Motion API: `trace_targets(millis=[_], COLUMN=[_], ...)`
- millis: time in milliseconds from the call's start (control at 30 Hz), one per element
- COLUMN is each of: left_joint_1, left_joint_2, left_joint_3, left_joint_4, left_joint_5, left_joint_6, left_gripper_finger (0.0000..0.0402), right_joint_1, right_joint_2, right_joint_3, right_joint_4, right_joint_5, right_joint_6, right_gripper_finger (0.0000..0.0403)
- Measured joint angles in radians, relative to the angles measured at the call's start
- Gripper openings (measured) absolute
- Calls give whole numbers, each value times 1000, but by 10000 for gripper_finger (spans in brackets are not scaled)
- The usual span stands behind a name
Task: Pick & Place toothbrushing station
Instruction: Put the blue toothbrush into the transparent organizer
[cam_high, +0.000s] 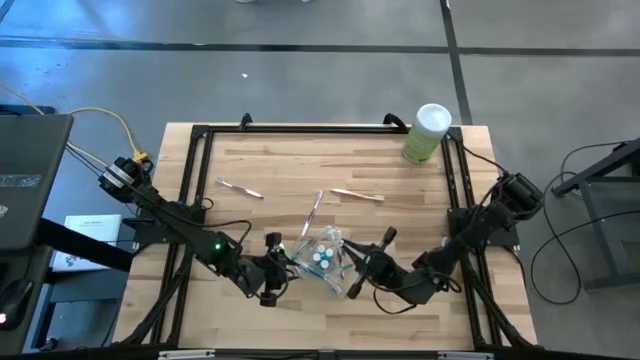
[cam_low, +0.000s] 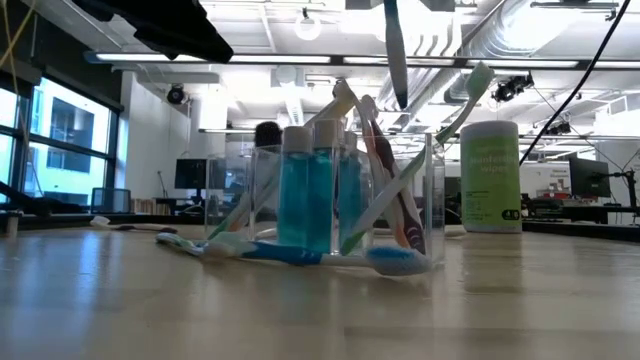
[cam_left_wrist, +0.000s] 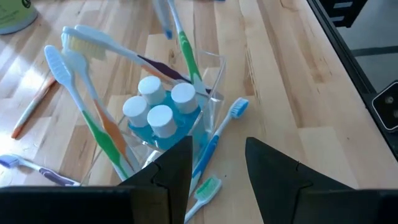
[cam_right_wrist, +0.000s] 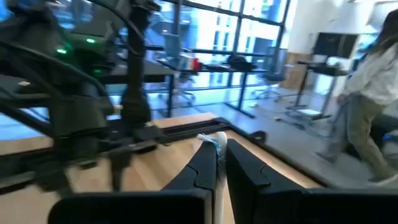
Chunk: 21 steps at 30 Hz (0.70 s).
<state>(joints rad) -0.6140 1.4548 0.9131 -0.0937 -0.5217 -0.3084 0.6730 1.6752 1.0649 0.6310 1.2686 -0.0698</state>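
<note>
Roughly at the middle of the tabletop stood the clear cup (cam_high: 322, 255), holding small teal bottles with white caps (cam_left_wrist: 160, 116) and several slim toothbrushes leaning outward. In the low view a green brush (cam_low: 470, 90) slanted up out of the cup toward the pale-green canister (cam_low: 490, 176), which stood well apart at the far right corner. More brushes lay flat on the wood: a blue-headed one (cam_left_wrist: 219, 132) and a green-headed one (cam_left_wrist: 208, 187) just beside the cup's wall, and three loose ones farther back, a white one (cam_high: 238, 186), a tan one (cam_high: 357, 194) and a pinkish one (cam_high: 315, 209) pointing toward the cup.

The left hand (cam_high: 273, 262) hung well above the table just left of the cup, its fingers (cam_left_wrist: 169, 171) spread apart and clear of the cup's wall. The right hand (cam_high: 363, 266) was just right of the cup, lifted and tilted upward, its fingers (cam_right_wrist: 203, 168) pinched on a toothbrush whose pale head (cam_right_wrist: 214, 138) showed past the tips. A person (cam_right_wrist: 367, 112) stood in the room beyond.
</note>
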Motion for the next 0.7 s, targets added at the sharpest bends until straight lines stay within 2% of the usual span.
trace_targets(millis=[100, 367, 700], left_joint_1=[0, -8, -48], left_joint_2=[0, 0, 0], left_joint_3=[0, 0, 0], left_joint_4=[0, 0, -13], left_joint_5=[0, 1, 1], left_joint_6=[0, 0, -5], left_gripper_finger=[143, 143, 143], right_joint_1=[2, -24, -43], right_joint_2=[0, 36, 99], right_joint_3=[0, -1, -2], right_joint_4=[-59, -316, -363], right_joint_5=[-32, -11, -46], right_joint_6=[92, 360, 485], right_gripper_finger=[9, 9, 14])
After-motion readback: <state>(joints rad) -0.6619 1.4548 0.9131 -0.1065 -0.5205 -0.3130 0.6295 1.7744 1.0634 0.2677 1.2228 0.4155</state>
